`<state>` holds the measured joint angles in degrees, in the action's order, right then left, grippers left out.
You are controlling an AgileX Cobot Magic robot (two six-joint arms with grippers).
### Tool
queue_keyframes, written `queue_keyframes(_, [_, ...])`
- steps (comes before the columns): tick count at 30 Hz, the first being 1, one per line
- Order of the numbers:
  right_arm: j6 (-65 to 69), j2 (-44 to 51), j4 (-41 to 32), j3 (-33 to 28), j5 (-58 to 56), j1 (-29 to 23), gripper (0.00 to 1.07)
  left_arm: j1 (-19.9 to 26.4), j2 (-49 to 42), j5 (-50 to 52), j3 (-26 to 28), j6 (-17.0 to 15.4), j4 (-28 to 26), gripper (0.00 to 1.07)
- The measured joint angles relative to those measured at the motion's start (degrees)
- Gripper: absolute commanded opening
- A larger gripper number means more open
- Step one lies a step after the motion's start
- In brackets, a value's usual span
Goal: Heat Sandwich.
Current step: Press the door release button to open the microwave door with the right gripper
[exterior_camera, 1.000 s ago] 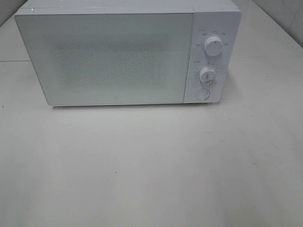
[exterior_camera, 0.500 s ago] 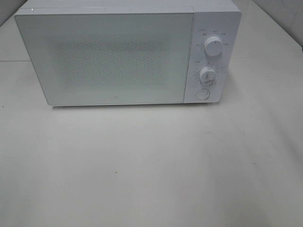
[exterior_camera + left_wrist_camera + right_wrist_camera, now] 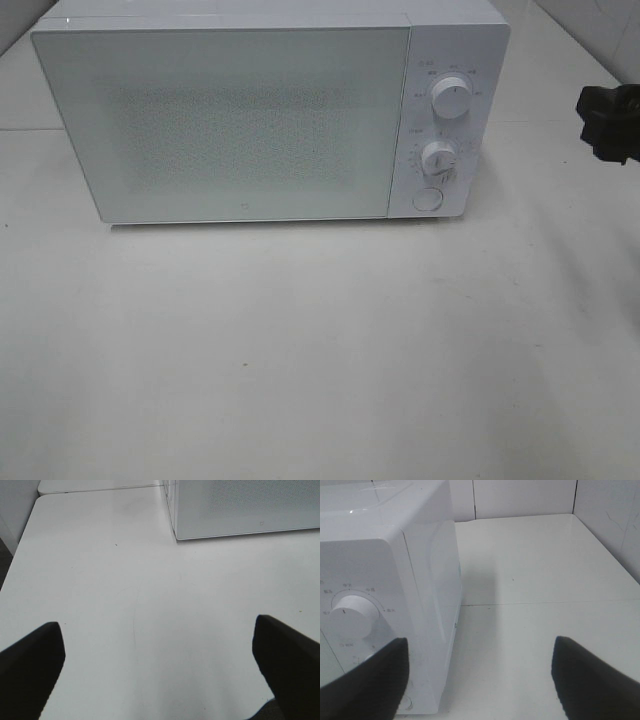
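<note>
- At 12 o'clock on the surface (image 3: 320,360), high view: white microwave (image 3: 250,120), door (image 3: 220,125) fully shut, flush w/ the body.
- Control strip on its 3 o'clock side: upper knob (image 3: 452,101), lower knob (image 3: 439,157), round button (image 3: 427,199) below them. Nothing touches any of these.
- Sandwich: not visible in any view. Not on the bare surface in front, not in either claw. Door panel is frosted/speckled, so can't tell if it's inside.
- R claw (image 3: 606,122): at the far 3 o'clock edge of the high view, apart from the microwave's side and raised off the surface. Wrist view: jaws spread wide, nothing btwn them, looking along the microwave's side wall w/ a knob in sight.
- L claw (image 3: 157,622): outside the high view. Wrist view: jaws spread wide, empty, over bare surface, w/ the microwave's front corner ahead of it.
- Progress, my read: no part of the heating shows as done. Door shut, no food in sight, no claw on the controls.
- Two options: very early (door yet to be opened, sandwich yet to be brought), or food already inside & only the dial-setting left. Pics don't settle which.
- Next, prob.: R claw is nearer the knobs/button, so I'd expect it to head for the panel at its 9 o'clock. L claw looks parked for now.
</note>
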<state>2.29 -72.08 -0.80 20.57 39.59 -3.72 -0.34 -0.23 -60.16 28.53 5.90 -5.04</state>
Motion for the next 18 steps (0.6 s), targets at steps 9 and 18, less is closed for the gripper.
queue_keyframes(9, [-9.57, -7.28, -16.73, -6.47, 15.24, -11.92, 0.76, 0.00, 0.00, 0.00, 0.00, 0.00, 0.00, 0.98])
queue_keyframes(18, [-11.75, -12.89, -27.67, -7.56, 22.12, -25.78, 0.76, 0.00, 0.00, 0.00, 0.00, 0.00, 0.00, 0.98])
